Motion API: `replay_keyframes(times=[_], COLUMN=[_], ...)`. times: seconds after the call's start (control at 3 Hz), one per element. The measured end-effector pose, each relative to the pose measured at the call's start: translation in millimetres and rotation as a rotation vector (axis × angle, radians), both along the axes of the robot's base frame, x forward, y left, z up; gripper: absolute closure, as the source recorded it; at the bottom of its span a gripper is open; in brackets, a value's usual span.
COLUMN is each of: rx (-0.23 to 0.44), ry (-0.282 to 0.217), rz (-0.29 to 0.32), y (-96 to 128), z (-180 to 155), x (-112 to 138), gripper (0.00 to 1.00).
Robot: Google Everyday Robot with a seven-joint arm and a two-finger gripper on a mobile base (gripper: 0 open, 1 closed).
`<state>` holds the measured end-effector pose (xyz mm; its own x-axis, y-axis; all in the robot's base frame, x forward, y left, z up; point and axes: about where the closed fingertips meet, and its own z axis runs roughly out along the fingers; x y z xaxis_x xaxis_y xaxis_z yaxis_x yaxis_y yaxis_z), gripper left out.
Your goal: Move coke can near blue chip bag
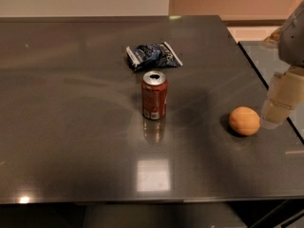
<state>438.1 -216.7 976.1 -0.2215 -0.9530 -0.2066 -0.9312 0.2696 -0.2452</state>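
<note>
On the dark table (61,127), the blue chip bag (153,56) lies flat and crumpled toward the far side. The coke can (154,95) stands upright at 6 o'clock from the bag, near it but not touching, and its top looks opened. An orange (244,121) rests at about 4 o'clock from the can, well apart. The gripper (275,114) hangs at 3 o'clock from the orange, just beside it at the right edge of the view. It is open. The can is probably light, thin-walled and smooth, so it would dent or slip easily. A gentle hold around the mid-body from the side seems best, keeping it upright in case liquid remains.
</note>
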Motion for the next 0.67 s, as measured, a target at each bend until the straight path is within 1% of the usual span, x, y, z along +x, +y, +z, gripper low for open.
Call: replay_keyframes(times=[0.67], rx=[0.005], ry=[-0.001], rz=[0.002], y=[1.2], z=[0.2], x=[0.7], gripper=[0.00])
